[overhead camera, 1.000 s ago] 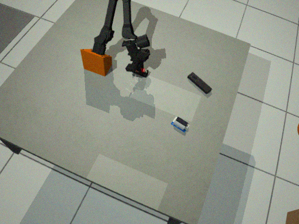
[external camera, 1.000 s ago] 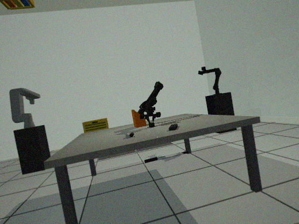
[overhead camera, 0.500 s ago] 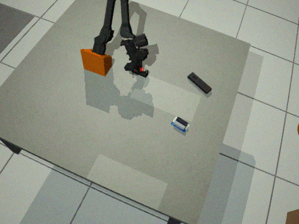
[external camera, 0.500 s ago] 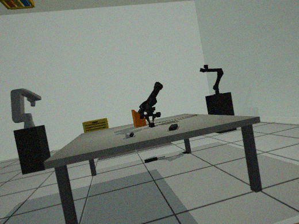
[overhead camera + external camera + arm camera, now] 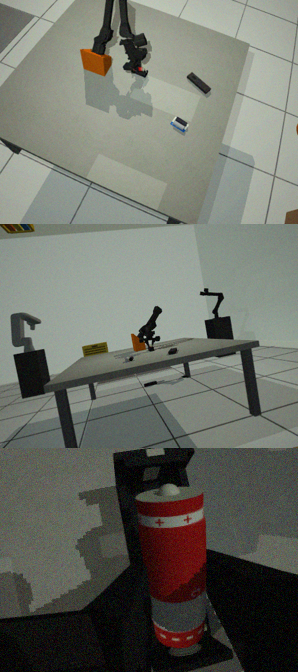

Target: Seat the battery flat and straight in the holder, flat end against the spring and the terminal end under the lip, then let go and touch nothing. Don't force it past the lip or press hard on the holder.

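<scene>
- Claw (image 5: 138, 69) (image 5: 151, 347) (image 5: 172, 564) clamped on the red battery (image 5: 140, 69) (image 5: 175, 553), terminal toward 12 o'clock at the holder (image 5: 142, 73) (image 5: 151, 349) (image 5: 124, 469);
- flat seating unconfirmed;
- release and withdrawal remain

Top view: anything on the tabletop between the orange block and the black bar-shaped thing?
Yes: the gripper, shut on the red battery, is between the orange block and the black bar, as the top view shows.
</scene>
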You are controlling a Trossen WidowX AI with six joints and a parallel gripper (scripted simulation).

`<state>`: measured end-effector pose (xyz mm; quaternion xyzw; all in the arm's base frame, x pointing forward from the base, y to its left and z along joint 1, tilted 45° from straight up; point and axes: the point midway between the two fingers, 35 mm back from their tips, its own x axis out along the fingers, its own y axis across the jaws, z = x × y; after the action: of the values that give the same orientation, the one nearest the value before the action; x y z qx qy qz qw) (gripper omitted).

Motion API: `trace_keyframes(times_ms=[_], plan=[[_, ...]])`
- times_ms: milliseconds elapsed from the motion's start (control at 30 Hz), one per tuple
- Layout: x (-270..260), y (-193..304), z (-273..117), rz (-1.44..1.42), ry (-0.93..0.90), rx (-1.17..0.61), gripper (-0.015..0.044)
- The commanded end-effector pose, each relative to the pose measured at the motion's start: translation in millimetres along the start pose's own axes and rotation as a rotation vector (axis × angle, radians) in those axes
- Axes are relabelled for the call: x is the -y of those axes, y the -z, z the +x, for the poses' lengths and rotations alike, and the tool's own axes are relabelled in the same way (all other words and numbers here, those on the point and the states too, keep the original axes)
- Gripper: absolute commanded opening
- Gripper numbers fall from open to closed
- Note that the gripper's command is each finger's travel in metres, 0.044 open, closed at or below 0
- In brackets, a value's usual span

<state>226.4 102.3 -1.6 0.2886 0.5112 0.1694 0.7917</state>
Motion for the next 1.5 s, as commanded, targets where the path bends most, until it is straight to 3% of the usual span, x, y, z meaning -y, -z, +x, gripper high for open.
trace_keyframes(times_ms=[0, 1467], plan=[[1, 3, 1, -0.002, 0.007, -0.034, 0.0083], [2, -3, 12, -0.042, 0.049, -0.282, 0.0083]])
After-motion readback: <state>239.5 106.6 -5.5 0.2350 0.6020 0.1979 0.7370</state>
